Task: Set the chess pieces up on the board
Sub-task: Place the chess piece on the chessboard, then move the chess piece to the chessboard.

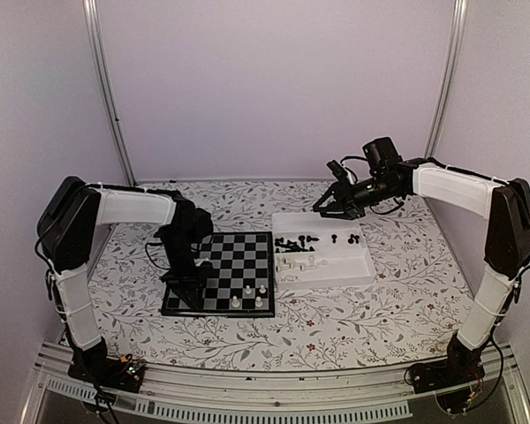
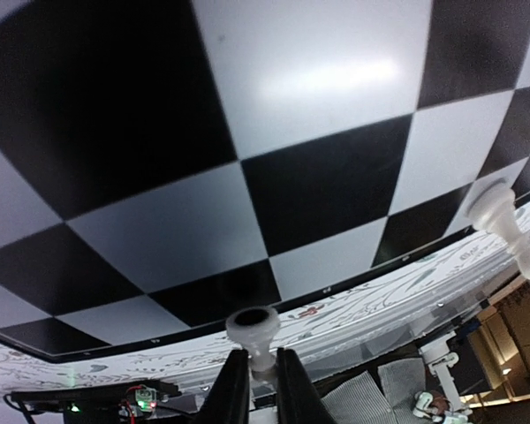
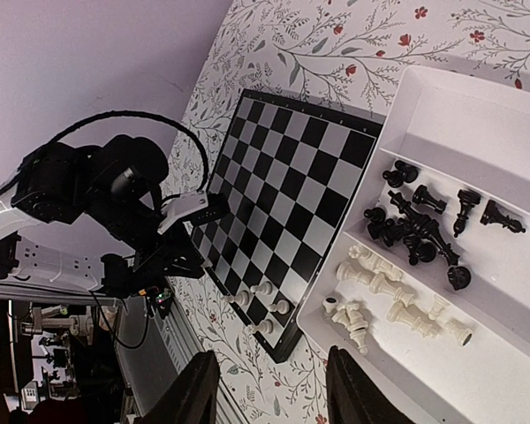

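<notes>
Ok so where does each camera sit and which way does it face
Top external: above and behind the arm bases, looking down on the table; the left arm and right arm show.
Left wrist: low over the board, facing it; its fingers pinch a white piece.
Right wrist: high, looking across tray and board at the left arm; its fingertips show.
Top and right wrist share board, tray.

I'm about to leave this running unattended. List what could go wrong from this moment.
1. The left gripper has its fingers close about a white piece at the near edge of the board. If the piece sticks to a finger on release, it may tip over or fall off the edge.
2. The black pieces lie tangled together in the tray. The open right gripper might catch two at once.
</notes>
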{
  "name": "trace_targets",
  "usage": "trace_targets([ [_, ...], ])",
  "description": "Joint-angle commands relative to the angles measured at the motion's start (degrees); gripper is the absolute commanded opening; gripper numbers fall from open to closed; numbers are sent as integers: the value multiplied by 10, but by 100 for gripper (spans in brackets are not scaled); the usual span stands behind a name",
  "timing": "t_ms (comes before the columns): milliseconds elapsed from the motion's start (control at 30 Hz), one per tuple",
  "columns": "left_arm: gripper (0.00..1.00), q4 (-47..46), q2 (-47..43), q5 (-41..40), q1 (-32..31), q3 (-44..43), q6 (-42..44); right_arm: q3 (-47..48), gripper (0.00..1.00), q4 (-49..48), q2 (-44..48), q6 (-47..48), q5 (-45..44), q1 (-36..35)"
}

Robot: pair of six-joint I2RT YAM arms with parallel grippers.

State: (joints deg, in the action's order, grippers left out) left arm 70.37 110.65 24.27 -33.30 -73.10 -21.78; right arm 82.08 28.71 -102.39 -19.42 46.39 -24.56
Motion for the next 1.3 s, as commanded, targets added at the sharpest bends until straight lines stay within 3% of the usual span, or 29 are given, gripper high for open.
trace_targets([
  [0, 22, -8, 14, -16, 5, -32, 7, -4, 44, 0, 23, 6, 8, 5],
  [200, 35, -5, 11, -28, 5, -46, 6, -9, 44, 0, 28, 4, 8, 4],
  [533, 37, 17, -27, -65, -18, -28, 0, -12, 44, -2, 27, 1, 15, 4],
  [1033, 19, 1, 0, -70, -35, -34, 8, -22, 43, -8, 30, -5, 21, 4],
  [1267, 17, -2, 21, -69, -35, -51, 10, -21, 42, -3, 31, 0, 15, 4],
])
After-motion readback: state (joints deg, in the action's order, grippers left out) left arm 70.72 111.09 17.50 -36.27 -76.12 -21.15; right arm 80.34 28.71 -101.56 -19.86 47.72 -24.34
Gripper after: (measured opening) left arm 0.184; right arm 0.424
